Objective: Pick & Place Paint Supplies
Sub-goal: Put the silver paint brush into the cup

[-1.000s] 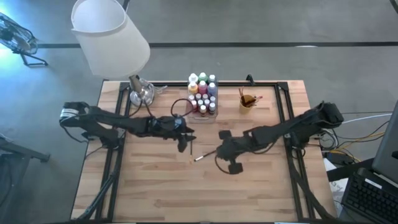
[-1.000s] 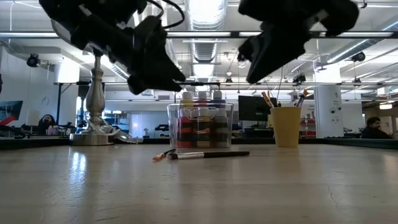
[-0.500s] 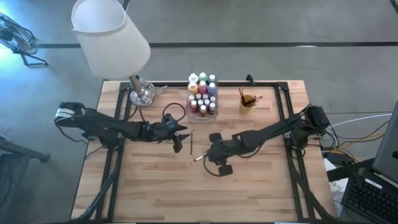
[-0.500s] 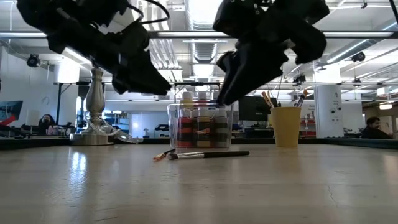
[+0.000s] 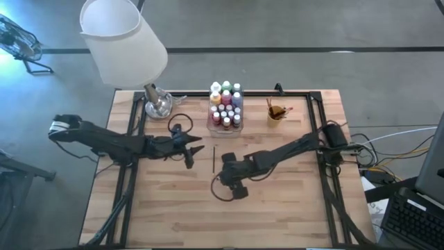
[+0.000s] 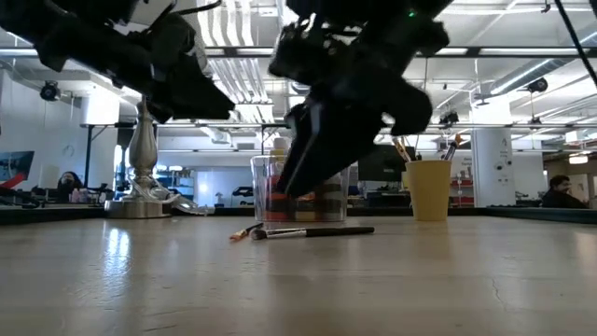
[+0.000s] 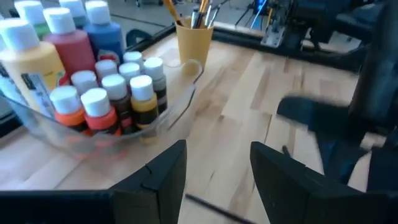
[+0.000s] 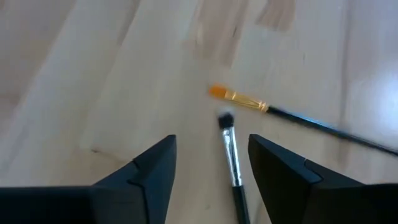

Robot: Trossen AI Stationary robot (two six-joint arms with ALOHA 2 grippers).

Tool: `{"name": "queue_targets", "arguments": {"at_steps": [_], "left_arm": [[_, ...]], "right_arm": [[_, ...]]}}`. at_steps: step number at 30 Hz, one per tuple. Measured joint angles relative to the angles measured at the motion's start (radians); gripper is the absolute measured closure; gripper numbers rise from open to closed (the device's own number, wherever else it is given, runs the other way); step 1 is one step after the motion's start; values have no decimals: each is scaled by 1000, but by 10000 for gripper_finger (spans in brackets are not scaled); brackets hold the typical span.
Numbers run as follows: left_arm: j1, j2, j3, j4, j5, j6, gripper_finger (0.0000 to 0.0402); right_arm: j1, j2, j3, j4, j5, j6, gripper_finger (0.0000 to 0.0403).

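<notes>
From above, my right gripper sits nearer the thin dark-handled paintbrush on the wooden table than my left gripper.

Right wrist view: jaws parted, empty, black-bristled paintbrush between them, handle running toward me; orange-tipped paintbrush crosswise beyond.

— Where are you working?

— A big open lab or office floor. Across my wooden worktop I see strip lights and bare ducting at the top of the frame, monitors mid-frame, and a seated person at far left.

— Anything else?

— Grey concrete floor around the worktop.
</notes>
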Motion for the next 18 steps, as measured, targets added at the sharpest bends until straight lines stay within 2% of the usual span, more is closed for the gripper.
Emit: {"name": "queue_targets", "arguments": {"at_steps": [9, 18], "left_arm": [[-6, -48, -66, 11, 0, -16, 219], [-8, -93, -96, 11, 15, -31, 219]], "right_arm": [[-11, 146, 148, -77, -4, -26, 195], [-47, 217, 217, -85, -95, -11, 221]]}}
